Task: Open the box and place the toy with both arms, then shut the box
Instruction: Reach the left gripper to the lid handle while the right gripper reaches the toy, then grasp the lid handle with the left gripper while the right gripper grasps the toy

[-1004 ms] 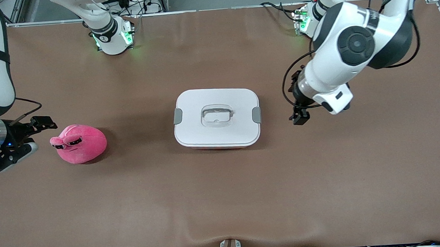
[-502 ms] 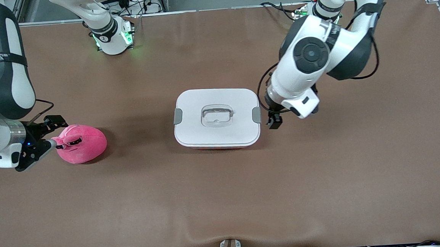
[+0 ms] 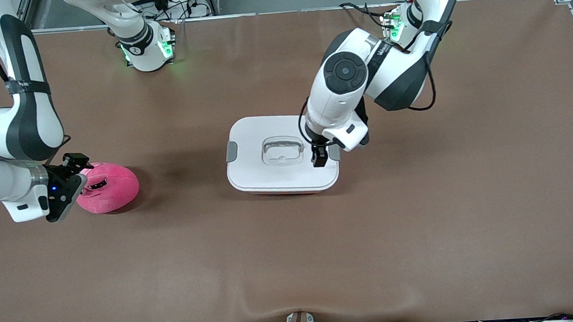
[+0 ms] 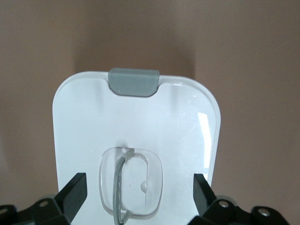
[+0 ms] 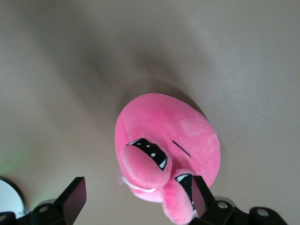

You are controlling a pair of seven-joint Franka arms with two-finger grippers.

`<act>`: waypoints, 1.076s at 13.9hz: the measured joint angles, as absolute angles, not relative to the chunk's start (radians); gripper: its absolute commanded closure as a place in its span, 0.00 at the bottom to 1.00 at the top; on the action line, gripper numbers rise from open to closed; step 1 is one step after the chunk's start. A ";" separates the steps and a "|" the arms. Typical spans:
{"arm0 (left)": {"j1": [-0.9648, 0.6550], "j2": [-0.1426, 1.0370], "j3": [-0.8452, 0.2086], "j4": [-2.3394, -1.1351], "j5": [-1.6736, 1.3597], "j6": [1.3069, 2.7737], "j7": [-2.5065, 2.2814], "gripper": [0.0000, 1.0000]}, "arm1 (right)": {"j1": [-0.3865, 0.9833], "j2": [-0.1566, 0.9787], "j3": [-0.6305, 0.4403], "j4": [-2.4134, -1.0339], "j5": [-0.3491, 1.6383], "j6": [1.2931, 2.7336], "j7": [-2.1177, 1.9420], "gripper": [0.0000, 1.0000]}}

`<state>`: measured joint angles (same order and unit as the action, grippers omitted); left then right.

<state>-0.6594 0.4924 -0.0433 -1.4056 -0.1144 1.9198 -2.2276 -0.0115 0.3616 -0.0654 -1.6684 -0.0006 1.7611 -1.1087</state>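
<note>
Box (image 3: 282, 154) sits mid-counter (image 3: 292, 255), lid (image 4: 136, 126) on, both grey clips (image 3: 231, 151) down. Left gripper (image 3: 319, 158) is over the lid, at the end toward the left arm's base, just beside the clear handle (image 3: 281, 150) and close to the clip on that end. Fingers spread wide, nothing between them but lid. In the left wrist view the two black fingers (image 4: 72, 192) straddle the handle recess (image 4: 130, 182), w/ the other clip (image 4: 134, 82) at the lid's edge ahead of them. Can't tell if the tips touch the lid.

Toy (image 3: 108, 187) lies on the counter toward the right arm's end, well apart from the box. Right gripper (image 3: 71, 181) is well above the toy's face end, fingers spread, not pinching anything. One finger (image 3: 76, 161) reaches over the toy's upper edge, the other sits along the face side. Right wrist view: toy (image 5: 168, 147) fills the gap ahead of the fingers (image 5: 75, 194), droopy dark eyes (image 5: 150, 151) turned toward the cam, one finger tip overlapping the toy's cheek in view but still well above it. No contact there yet.
</note>
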 measured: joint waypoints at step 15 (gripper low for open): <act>-0.821 0.634 -0.040 -1.342 0.023 2.004 -2.467 0.07 | -0.016 0.350 -0.067 -1.772 0.037 1.895 -1.665 0.00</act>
<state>-0.8214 0.6341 -0.0404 -1.3417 0.0225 2.0039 -2.4672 -0.0159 0.3504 -0.0667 -1.7720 0.0374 1.8955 -1.6652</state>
